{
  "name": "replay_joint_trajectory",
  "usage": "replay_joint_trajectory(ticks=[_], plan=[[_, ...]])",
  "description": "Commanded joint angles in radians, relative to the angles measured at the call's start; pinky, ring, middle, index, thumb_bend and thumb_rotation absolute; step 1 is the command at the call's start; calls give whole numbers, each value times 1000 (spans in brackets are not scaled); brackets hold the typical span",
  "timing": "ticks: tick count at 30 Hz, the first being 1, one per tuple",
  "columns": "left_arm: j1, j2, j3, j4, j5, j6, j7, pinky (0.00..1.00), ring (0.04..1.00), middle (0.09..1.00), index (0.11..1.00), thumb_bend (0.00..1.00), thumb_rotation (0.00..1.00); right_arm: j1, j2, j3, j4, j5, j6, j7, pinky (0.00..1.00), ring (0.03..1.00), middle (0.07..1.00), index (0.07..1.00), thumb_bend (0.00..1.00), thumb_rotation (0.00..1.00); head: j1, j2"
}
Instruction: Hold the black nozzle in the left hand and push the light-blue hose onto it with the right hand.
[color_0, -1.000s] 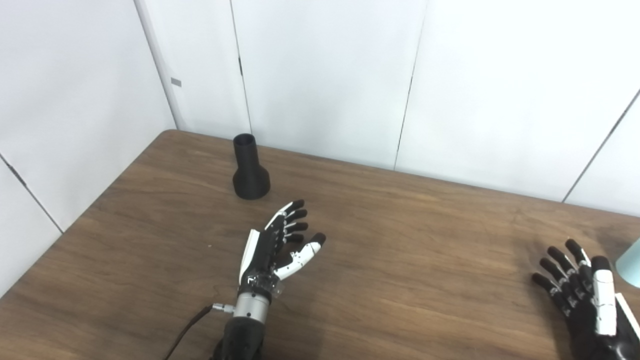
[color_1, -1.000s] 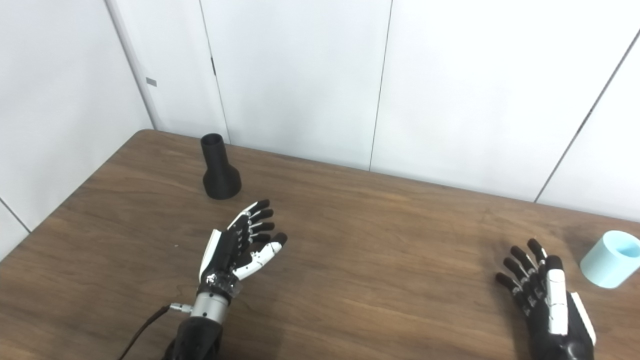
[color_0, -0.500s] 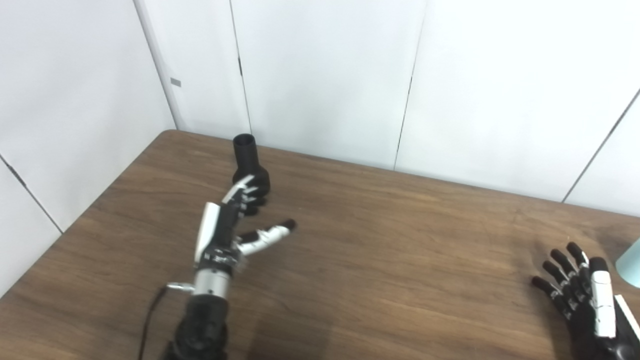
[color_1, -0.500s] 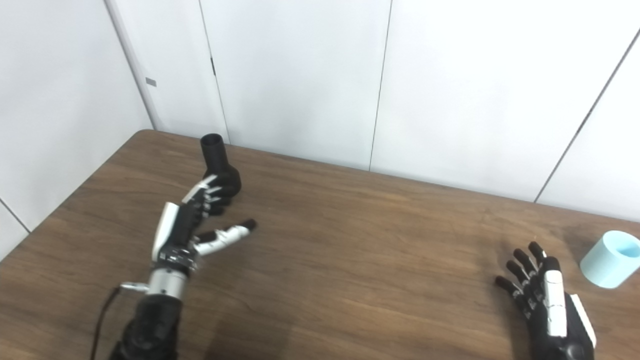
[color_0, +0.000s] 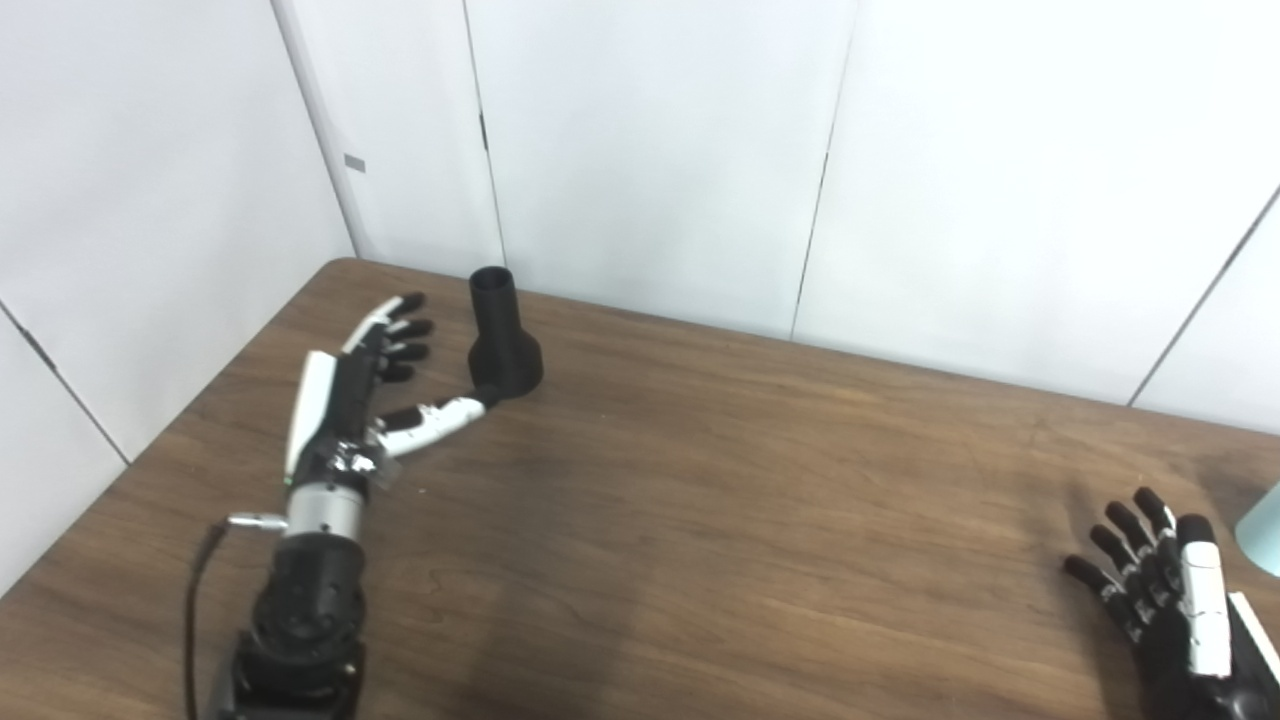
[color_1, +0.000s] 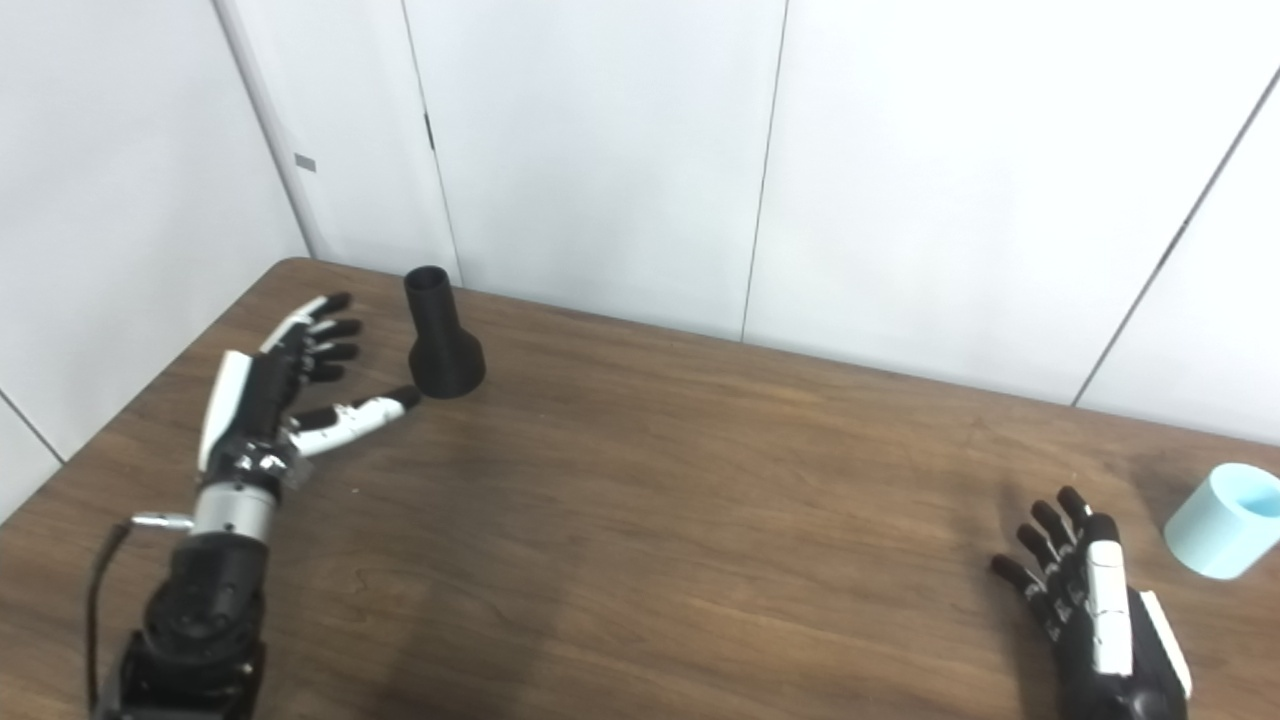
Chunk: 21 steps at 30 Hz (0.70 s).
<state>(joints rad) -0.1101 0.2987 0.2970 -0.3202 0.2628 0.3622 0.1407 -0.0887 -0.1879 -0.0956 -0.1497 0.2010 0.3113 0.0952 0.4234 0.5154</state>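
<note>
Black nozzle (color_0: 503, 340) stands upright on the counter (color_0: 700, 500), far-left corner region, wide base down, narrow open neck up. Long axis vertical.

Left hand (color_0: 365, 385) is just beside it, on the nozzle's left. Fingers (color_0: 400, 325) spread and extended, holding nothing; they reach toward the back wall alongside the neck, apart from it. Thumb (color_0: 440, 417) points right, its tip at or against the foot of the nozzle's base; contact cannot be confirmed from either view.

Key relation: nozzle lies to the right of the left palm, just outside the gap between thumb and fingers. Judged next need: slide the hand right so the neck or flare sits in that gap, then close around it. The thumb low at the base could nudge the nozzle sideways or tip it.

Light-blue hose (color_1: 1218, 520), a short open-ended tube, rests at the counter's right edge. Right hand (color_1: 1095, 600) sits near it, to its left and toward the robot, fingers splayed, empty, not touching. Hands well apart; each is nearer its own piece.
</note>
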Motion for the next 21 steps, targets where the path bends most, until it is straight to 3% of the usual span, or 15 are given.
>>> replay_joint_trajectory(ticks=[1, 4, 6, 12, 16, 21], plan=[[-55, 53, 2, 2, 52, -29, 21, 659, 737, 807, 850, 901, 118, -9, -9, 11, -27, -9, 3, 17, 830, 944, 966, 1000, 275, 812, -1, 1], [-84, 122, -26, 11, 100, 45, -31, 692, 781, 841, 878, 946, 183, -8, -16, 15, -29, -4, 12, 22, 825, 943, 969, 1000, 217, 621, -3, 0], [-102, 152, -45, 22, 124, 83, -61, 722, 810, 857, 898, 987, 200, -4, -25, 22, -31, -8, 0, 33, 825, 946, 974, 1000, 250, 525, -1, 4], [-147, 174, -66, 65, 216, 107, -146, 784, 917, 944, 937, 1000, 216, 8, -43, 40, -31, -19, -44, 56, 788, 930, 953, 999, 312, 540, 4, 1], [-167, 183, -79, 107, 257, 107, -191, 851, 973, 976, 964, 1000, 239, 12, -43, 49, -37, -23, -50, 56, 791, 930, 957, 1000, 294, 550, 4, -1], [-197, 188, -96, 158, 329, 107, -250, 823, 950, 958, 962, 1000, 275, 16, -40, 50, -54, -4, -33, 63, 823, 940, 968, 1000, 265, 511, 1, 0]])
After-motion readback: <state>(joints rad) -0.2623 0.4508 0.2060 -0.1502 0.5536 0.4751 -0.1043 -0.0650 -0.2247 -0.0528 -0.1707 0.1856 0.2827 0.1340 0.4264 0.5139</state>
